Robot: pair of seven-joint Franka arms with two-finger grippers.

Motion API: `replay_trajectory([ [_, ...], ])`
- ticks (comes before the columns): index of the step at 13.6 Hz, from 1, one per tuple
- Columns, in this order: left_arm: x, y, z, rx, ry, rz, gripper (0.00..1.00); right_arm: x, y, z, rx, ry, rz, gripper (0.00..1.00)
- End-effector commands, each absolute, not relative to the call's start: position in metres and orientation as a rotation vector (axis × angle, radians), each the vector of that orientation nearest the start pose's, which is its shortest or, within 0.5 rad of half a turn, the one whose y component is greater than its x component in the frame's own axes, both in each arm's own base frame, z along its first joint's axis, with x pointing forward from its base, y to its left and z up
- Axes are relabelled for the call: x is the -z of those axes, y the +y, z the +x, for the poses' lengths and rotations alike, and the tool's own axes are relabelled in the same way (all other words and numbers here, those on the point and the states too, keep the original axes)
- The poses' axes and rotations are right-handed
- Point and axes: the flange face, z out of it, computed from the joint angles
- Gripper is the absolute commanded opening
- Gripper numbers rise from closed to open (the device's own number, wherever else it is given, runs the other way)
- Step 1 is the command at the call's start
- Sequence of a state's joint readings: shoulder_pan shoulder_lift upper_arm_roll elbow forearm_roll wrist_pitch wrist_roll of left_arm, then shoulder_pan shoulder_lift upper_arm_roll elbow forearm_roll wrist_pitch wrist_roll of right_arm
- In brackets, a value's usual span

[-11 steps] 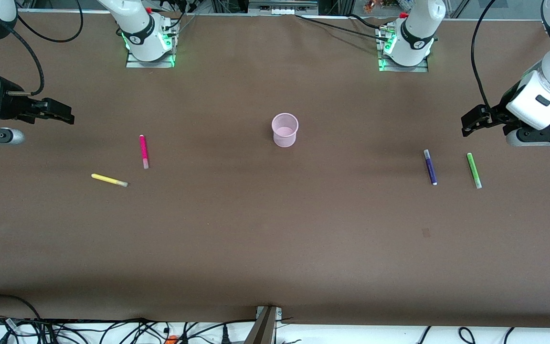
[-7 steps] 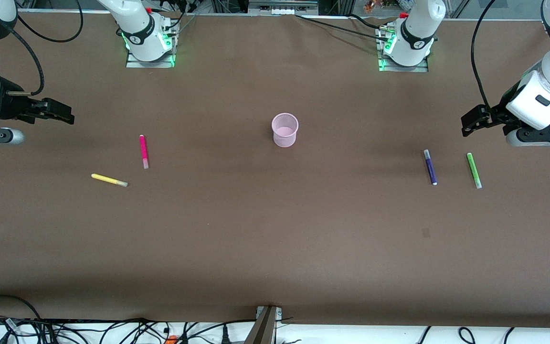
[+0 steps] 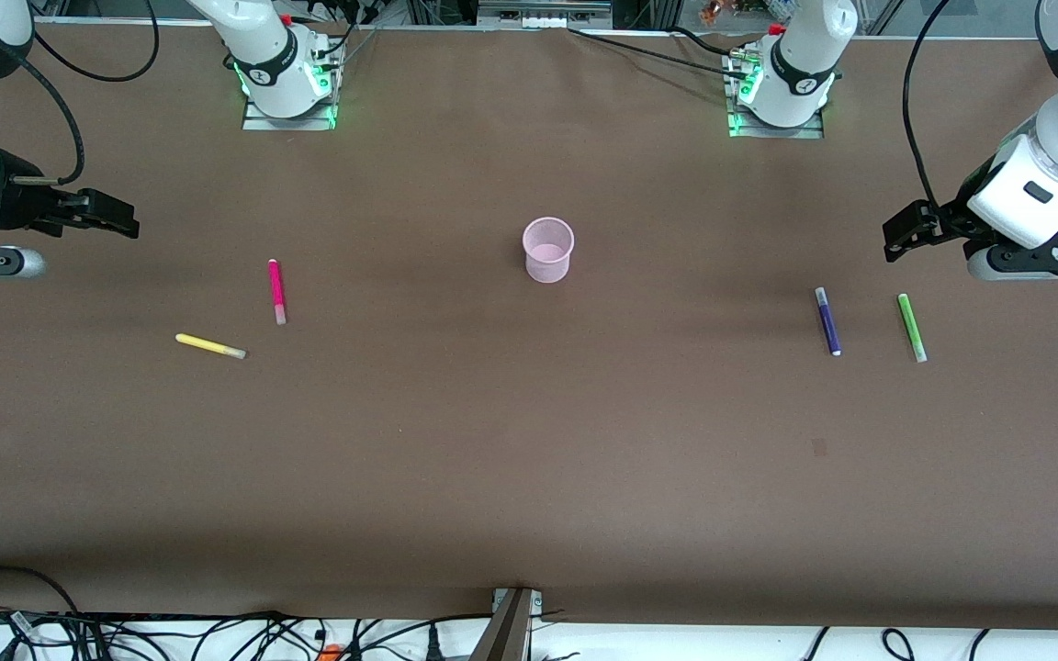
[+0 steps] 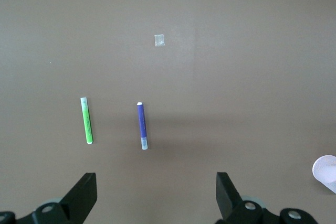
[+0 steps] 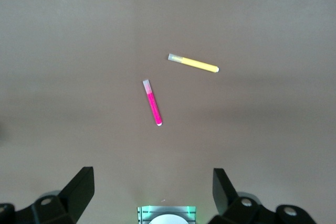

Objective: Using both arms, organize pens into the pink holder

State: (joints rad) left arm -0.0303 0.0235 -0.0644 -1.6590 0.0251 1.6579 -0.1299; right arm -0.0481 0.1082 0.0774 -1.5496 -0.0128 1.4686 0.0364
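Front view: the pink holder (image 3: 548,249) stands upright and empty at mid-table, mouth up, so pens can be dropped in from either end.
Pens toward the right arm's end: the magenta pen (image 3: 276,291) and the yellow pen (image 3: 209,346) lie flat, well apart from the holder; both are nearer the front camera than it, the yellow one more so.
Pens toward the left arm's end: the purple pen (image 3: 827,320) and the green pen (image 3: 911,327) lie flat side by side, also nearer the camera than the holder, the green one farther from it.
Split: two pens per end, which looks laid out so each arm serves its own pair.
Right gripper (image 3: 116,217): hangs over bare table toward its end, well away from the holder, fingers spread wide, holding nothing.
Left gripper (image 3: 902,236): hangs near the purple and green pens, fingers spread wide, holding nothing.
Surroundings: a small pale patch (image 4: 159,40) on the brown table (image 3: 529,459); cables (image 3: 217,633) along the camera-side edge.
Obstructions: the purple pen lies between the green pen and the holder.
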Motion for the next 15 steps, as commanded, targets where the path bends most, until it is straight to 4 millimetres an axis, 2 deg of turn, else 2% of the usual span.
replay_trajectory([
  [1, -0.584, -0.051, 0.560, -0.032, -0.041, -3.106, 1.00, -0.552, 0.011, 0.578, -0.344, -0.003, -3.127, 0.99],
  [5, -0.584, -0.051, 0.560, -0.034, -0.046, -3.106, 1.00, -0.531, 0.014, 0.586, -0.389, 0.018, -3.122, 0.99],
  [7, -0.584, -0.051, 0.560, -0.032, -0.046, -3.106, 1.00, -0.512, 0.016, 0.588, -0.377, 0.012, -3.125, 0.99],
  [10, -0.584, -0.051, 0.560, -0.034, -0.046, -3.106, 1.00, -0.468, 0.025, 0.579, -0.420, 0.001, -3.122, 0.99],
  [11, -0.584, -0.051, 0.560, -0.032, -0.046, -3.106, 1.00, -0.450, 0.034, 0.573, -0.456, 0.017, -3.123, 0.99],
  [15, -0.584, -0.051, 0.560, -0.034, -0.046, -3.106, 1.00, -0.393, 0.046, 0.552, -0.471, 0.008, -3.130, 0.99],
])
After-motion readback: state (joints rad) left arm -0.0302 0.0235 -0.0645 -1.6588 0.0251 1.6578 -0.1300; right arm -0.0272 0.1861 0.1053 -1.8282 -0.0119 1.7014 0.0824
